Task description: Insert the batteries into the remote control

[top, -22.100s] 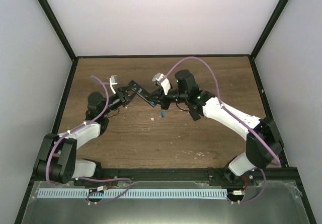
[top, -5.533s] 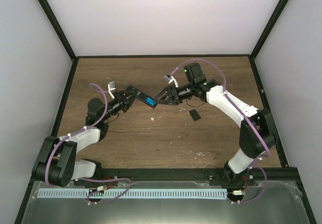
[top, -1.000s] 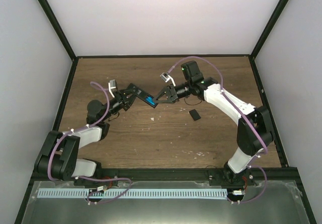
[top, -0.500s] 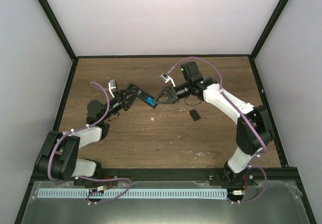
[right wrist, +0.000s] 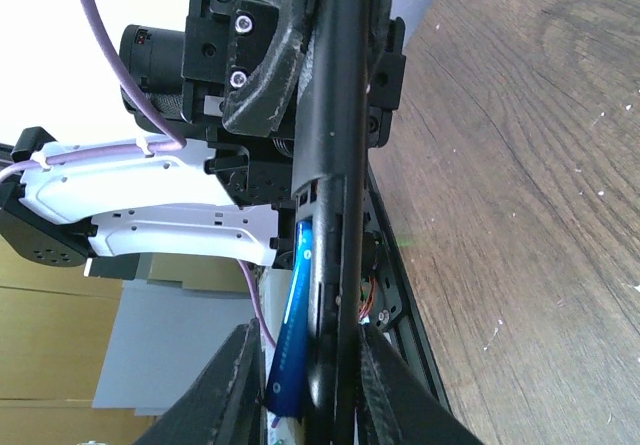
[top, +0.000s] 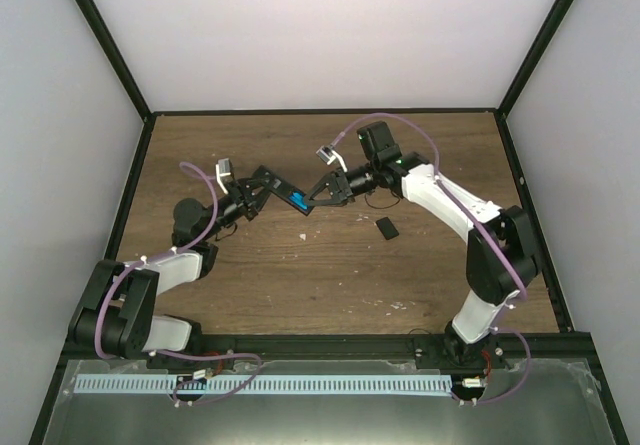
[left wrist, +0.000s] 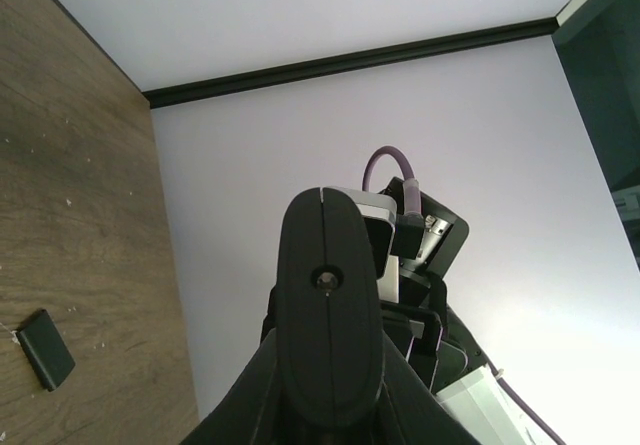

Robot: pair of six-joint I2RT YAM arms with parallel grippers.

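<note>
My left gripper point(top: 256, 193) is shut on the remote control point(top: 278, 187), a slim black bar held above the table and pointing right. In the left wrist view the remote point(left wrist: 328, 365) shows end-on between my fingers. A blue battery point(top: 298, 200) lies at the remote's right end. In the right wrist view the battery point(right wrist: 295, 315) is tilted against the remote point(right wrist: 335, 165), with its near end sticking out. My right gripper point(right wrist: 305, 395) straddles both, one finger on the battery side and one on the remote side. A second battery lies beside the first.
The small black cover piece point(top: 386, 228) lies flat on the wooden table, right of the grippers; it also shows in the left wrist view point(left wrist: 45, 348). White specks point(top: 303, 235) lie below the remote. Black frame rails border the table.
Almost nothing over the last second: both grippers stay at the remote, and the right wrist has shifted only slightly. Much earlier a battery lay on the table.
</note>
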